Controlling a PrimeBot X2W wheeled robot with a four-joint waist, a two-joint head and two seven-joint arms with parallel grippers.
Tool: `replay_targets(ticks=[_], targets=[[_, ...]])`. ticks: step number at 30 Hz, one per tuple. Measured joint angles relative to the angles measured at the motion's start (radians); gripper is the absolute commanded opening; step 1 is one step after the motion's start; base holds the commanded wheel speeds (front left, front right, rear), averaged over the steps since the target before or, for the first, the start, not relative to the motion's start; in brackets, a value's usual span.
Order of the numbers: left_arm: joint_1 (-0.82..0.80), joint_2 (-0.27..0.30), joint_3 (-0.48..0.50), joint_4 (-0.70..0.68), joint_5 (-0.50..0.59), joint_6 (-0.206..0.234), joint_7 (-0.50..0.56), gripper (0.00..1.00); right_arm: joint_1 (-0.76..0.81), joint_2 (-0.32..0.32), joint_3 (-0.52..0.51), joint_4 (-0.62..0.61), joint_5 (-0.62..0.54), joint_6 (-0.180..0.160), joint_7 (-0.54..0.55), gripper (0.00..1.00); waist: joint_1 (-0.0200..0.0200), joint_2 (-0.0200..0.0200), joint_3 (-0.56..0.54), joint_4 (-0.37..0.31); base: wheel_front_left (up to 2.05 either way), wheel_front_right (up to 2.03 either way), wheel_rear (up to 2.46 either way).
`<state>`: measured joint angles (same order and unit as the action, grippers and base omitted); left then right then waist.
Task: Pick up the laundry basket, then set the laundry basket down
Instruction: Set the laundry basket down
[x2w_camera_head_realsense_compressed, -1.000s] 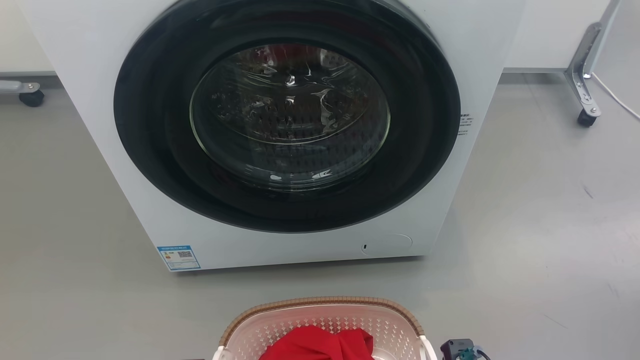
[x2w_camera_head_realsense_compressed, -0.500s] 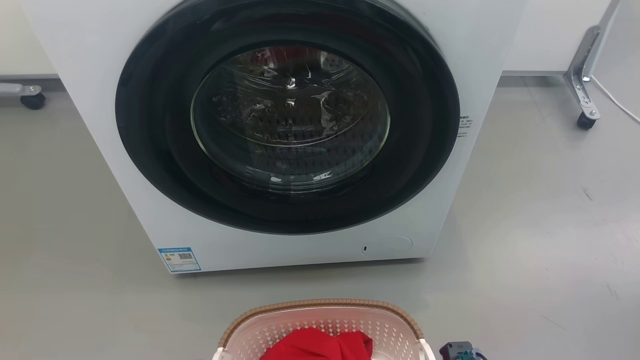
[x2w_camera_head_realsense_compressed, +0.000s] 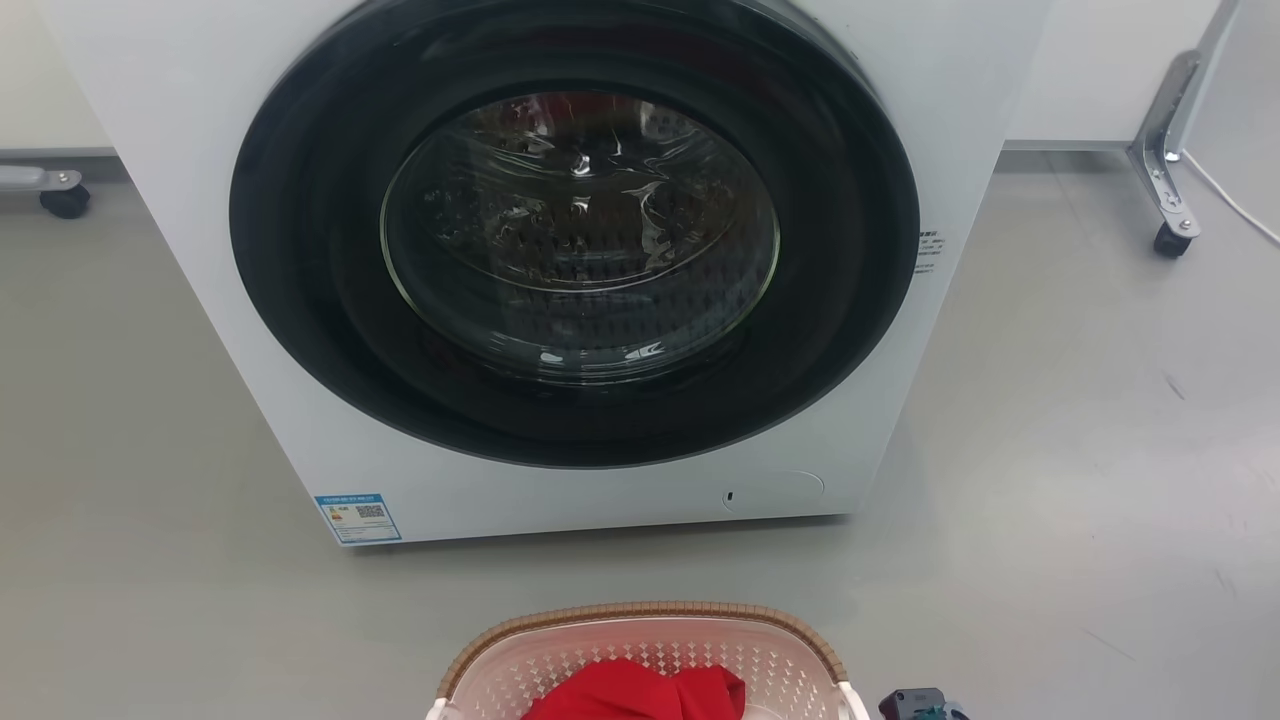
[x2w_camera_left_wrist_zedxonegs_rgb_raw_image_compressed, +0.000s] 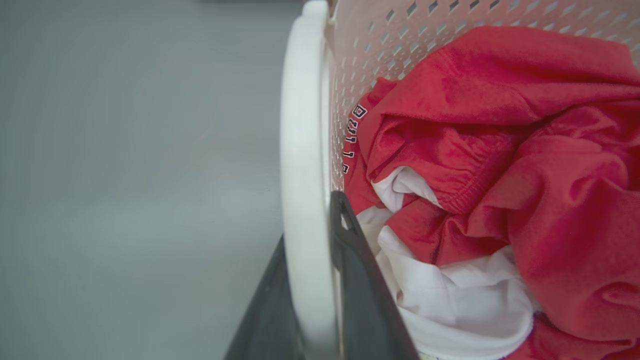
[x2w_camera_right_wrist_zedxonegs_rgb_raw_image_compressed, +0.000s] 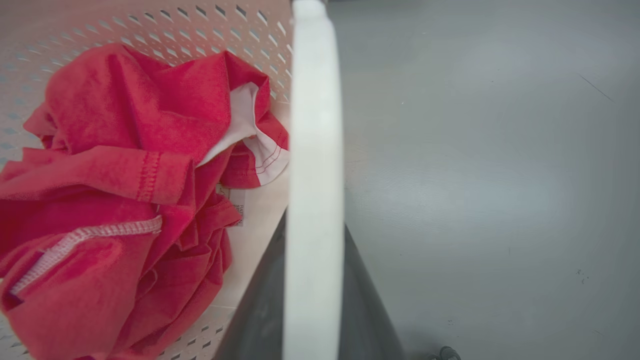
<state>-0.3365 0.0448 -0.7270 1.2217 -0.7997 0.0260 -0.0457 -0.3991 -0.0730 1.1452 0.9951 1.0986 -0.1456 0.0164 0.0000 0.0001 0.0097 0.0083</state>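
The laundry basket, beige-pink and perforated with a brown woven-look rim, lies at the bottom middle of the head view, just in front of the washing machine. It holds red clothing with some white cloth. In the left wrist view my left gripper is shut on the basket's white side handle, one dark finger on each side. My right gripper clamps the other white handle the same way. I cannot tell whether the basket touches the floor.
A white front-loading washing machine with a shut round dark door stands close ahead. Grey floor spreads to both sides. A castor leg stands at the back right, another castor at the back left.
The whole head picture has slid down slightly, so the camera moved. The basket's rim sits a touch lower in that view than a second ago.
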Motion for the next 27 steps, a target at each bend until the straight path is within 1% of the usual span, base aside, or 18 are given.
replay_targets(ticks=[11,20,27], targets=[[-0.007,0.000,-0.003,0.002,0.000,0.000,-0.010,0.00,-0.018,0.000,0.009,0.002,0.021,0.000,-0.010,0.00,0.0000,0.0000,0.033,0.000,0.00,0.00,0.00],[-0.112,0.006,-0.002,-0.005,0.004,0.010,-0.030,0.00,-0.146,-0.002,0.007,0.011,0.020,0.000,-0.034,0.00,0.0001,0.0000,0.113,0.004,0.00,0.00,0.00],[-0.231,0.019,-0.003,-0.022,0.020,0.018,-0.044,0.00,-0.273,-0.003,0.002,0.023,0.009,0.000,-0.055,0.00,0.0002,0.0000,0.215,0.011,0.00,0.00,0.00]])
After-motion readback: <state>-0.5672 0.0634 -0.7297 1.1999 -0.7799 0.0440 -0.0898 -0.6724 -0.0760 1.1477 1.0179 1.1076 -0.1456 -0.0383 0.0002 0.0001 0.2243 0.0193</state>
